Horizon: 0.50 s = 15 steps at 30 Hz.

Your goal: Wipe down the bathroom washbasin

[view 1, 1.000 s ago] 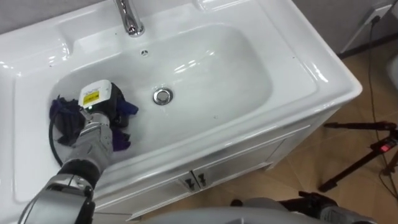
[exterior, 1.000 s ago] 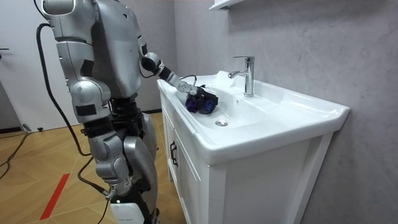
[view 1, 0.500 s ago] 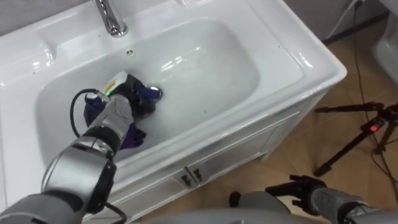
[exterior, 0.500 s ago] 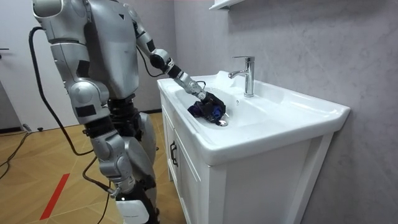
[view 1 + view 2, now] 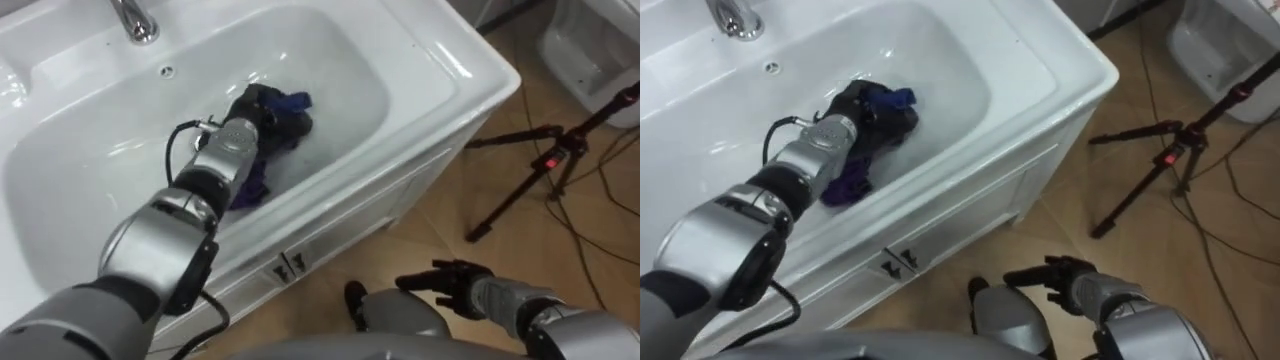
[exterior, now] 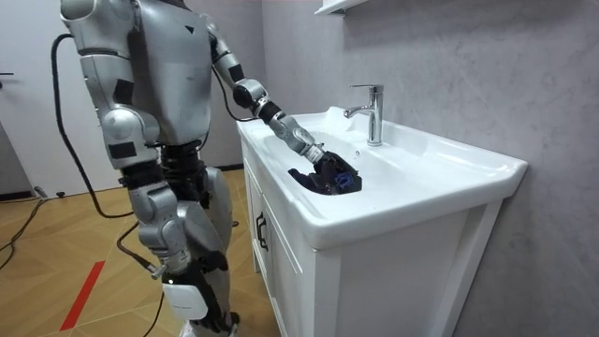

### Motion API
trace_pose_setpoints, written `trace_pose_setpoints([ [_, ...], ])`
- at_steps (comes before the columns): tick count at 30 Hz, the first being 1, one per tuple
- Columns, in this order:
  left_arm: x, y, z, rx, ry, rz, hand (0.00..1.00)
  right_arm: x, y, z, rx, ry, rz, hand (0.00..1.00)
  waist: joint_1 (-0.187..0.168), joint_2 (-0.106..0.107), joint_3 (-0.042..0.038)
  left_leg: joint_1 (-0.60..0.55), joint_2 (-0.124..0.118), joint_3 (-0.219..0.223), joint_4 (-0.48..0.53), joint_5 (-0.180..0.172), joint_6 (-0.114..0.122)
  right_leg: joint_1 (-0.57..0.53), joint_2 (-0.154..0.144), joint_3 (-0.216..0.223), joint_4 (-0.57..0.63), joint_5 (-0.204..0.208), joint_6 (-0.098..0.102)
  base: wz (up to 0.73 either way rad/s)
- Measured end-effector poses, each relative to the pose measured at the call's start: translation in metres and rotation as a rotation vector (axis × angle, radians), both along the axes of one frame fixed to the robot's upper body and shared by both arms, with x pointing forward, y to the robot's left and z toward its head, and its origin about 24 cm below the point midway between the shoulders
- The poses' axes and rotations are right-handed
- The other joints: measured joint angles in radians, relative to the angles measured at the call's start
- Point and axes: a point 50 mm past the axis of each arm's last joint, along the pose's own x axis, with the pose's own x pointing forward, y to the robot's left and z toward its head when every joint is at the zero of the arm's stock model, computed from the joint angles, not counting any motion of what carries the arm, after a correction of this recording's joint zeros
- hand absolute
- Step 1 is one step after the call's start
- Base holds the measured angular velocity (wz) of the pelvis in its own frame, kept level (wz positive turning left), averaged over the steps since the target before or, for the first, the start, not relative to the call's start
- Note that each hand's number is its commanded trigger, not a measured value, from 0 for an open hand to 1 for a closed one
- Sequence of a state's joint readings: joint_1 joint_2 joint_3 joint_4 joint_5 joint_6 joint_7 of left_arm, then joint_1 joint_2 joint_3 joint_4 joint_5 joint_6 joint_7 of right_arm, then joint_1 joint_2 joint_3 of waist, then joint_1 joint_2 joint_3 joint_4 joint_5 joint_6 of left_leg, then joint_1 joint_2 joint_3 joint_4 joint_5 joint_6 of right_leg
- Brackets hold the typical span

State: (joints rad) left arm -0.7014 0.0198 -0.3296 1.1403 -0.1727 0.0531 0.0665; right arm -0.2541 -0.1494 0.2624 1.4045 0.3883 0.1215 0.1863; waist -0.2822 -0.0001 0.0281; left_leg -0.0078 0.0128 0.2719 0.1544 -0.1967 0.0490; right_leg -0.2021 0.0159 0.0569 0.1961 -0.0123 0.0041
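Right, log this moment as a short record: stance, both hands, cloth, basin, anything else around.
stance: standing at the front of the white cabinet, left arm reaching into the basin
left hand: down on the cloth, toward the basin's right side
right hand: low beside the body, over the wood floor, open, holding nothing
cloth: dark blue and purple, bunched, low in the bowl
basin: white, tap at its back rim
also: tripod on the floor to the right
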Motion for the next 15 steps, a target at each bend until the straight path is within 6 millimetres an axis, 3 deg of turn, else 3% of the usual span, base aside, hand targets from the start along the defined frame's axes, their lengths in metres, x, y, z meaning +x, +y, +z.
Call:
trace_pose_setpoints([
  [5,0.001,-0.009,0.005,-0.135,0.031,-0.011,1.00,0.002,0.001,0.001,-0.002,-0.009,0.016,0.00,-0.009,0.005,-0.0018,-0.002,0.000,-0.012,0.004,-0.009,0.007,0.009,-0.002,-0.009,-0.015,-0.002,0.007,0.12],
  [11,0.006,-0.026,0.022,-0.176,-0.014,-0.075,1.00,0.005,0.003,0.001,-0.008,-0.033,0.038,0.00,-0.018,0.011,-0.0031,-0.029,-0.002,-0.042,0.011,-0.013,0.011,0.003,-0.013,-0.042,-0.027,-0.002,0.009,0.14],
  [15,0.009,-0.035,0.034,-0.213,-0.057,-0.101,1.00,0.004,0.002,0.001,-0.008,-0.034,0.033,0.00,-0.019,0.017,-0.0031,-0.034,-0.002,-0.049,0.013,-0.013,0.012,0.001,-0.013,-0.043,-0.028,-0.002,0.009,0.02],
])
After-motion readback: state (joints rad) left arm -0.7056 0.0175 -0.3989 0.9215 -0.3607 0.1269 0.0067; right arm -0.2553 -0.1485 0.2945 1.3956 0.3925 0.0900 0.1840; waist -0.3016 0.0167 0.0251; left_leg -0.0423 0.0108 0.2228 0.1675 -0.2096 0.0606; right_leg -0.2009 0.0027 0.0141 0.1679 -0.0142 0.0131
